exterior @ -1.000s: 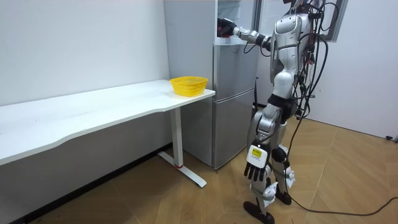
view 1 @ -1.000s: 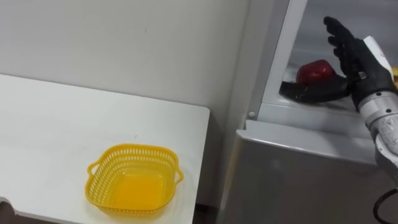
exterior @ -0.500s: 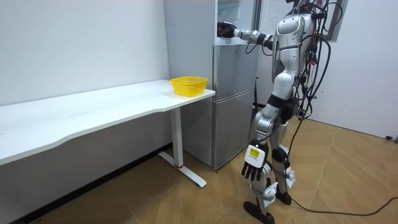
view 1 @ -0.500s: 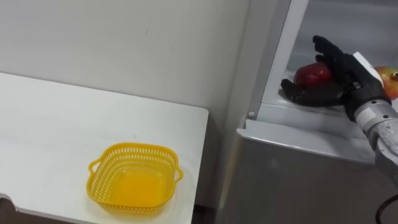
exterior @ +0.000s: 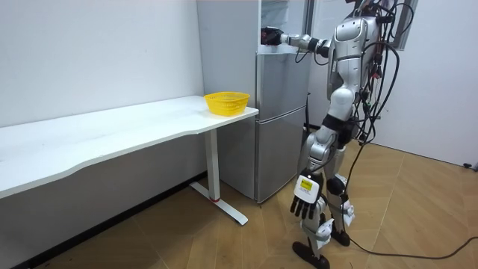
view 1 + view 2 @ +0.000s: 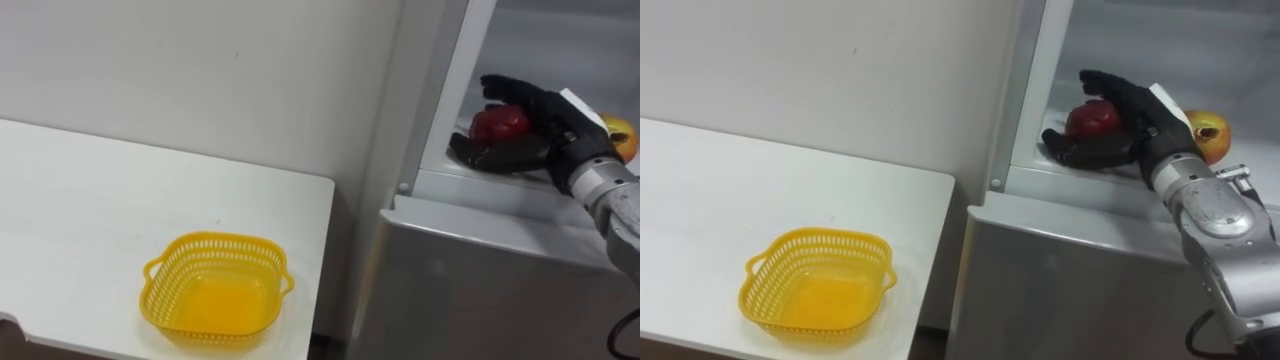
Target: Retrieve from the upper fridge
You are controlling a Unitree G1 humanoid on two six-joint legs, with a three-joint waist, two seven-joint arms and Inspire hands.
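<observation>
R hand (image 6: 558, 128) is inside the upper fridge compartment (image 6: 470, 182), open round the red apple (image 6: 500, 122). Fingers (image 6: 503, 86) arch over the top of the fruit, thumb (image 6: 487, 155) lies under & in front of it, so the apple sits in the open hand w/ the fingers not yet closed on it. The hand is only just starting to close, not a tight fist, and most of the apple's front shows between fingers and thumb. Can't tell whether the apple is lifted off the shelf or resting on it.

A 2nd fruit (image 6: 1206, 134), yellow-red, sits on the same shelf just beside the hand's wrist side, on the robot's right.

L hand (image 5: 305, 202) hangs low by the robot's thigh in the room view, fingers relaxed & apart, holding nothing.

Robot stands upright facing the fridge (image 5: 280, 112), R arm stretched out at shoulder height into the open top section. To its left, a yellow basket (image 6: 215, 290) sits near the end of the white table (image 6: 80, 220), well apart from the fridge shelf.
</observation>
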